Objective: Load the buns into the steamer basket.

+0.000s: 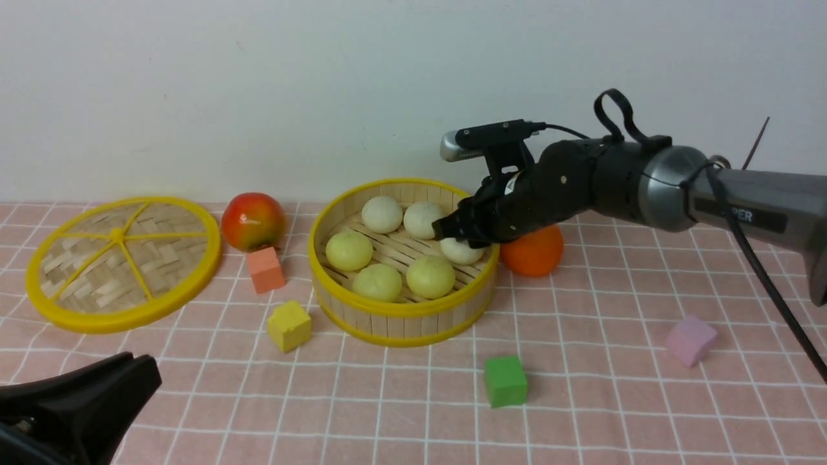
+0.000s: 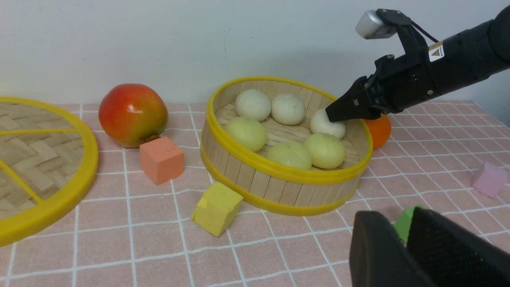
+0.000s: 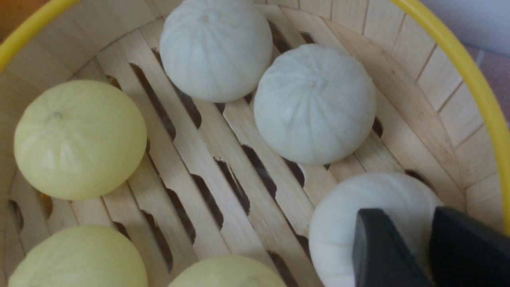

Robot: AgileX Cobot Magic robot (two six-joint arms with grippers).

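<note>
The table, under a pink checked cloth, holds everything. At far left lies the flat woven lid, well apart from the steamer basket, which sits upright near the middle with its open side up. All six buns lie inside on its slatted floor: three white ones along the far and right side, three pale yellow ones on the near and left side.

The right arm reaches in from the right, over the basket's right rim. The right gripper hangs with its two fingers nearly closed, a narrow gap between them, tips right above the right-hand white bun; contact cannot be judged. The left gripper hangs well above the table at near left; its state cannot be judged.

An apple stands left of the basket, an orange just beside its right wall, below the arm. Four small blocks lie around: orange, yellow, green and pink.
</note>
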